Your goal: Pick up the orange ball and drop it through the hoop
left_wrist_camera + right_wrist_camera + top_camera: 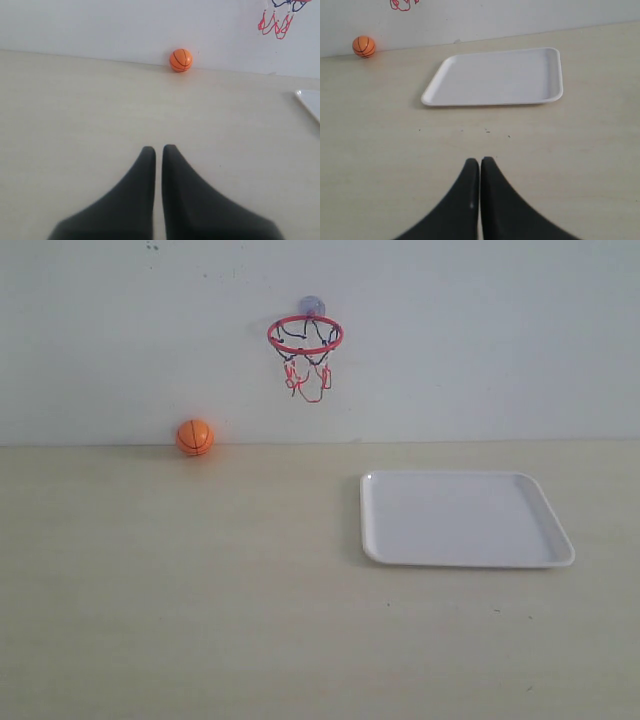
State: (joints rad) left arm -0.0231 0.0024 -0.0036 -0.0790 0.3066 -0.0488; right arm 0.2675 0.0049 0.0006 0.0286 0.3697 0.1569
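Both grippers are sitting nearest the lenses: the left gripper (158, 148) and the right gripper (479, 161) are each holding their jaws pressed nearly together, gripping nothing. On the table (200, 590), the orange ball (195, 437) is resting at the foot of the wall (480, 340) (10 o'clock in the exterior view). At the ball's 2 o'clock the hoop (305, 335) is hanging on the wall; the white tray (460, 563) is lying at its 4 o'clock, well apart.

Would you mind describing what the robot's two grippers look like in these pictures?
Both the left gripper and the right gripper have two matte black fingers, broad at the base and curving in to narrow rounded tips. No cables or labels show, and the arms themselves are out of view.
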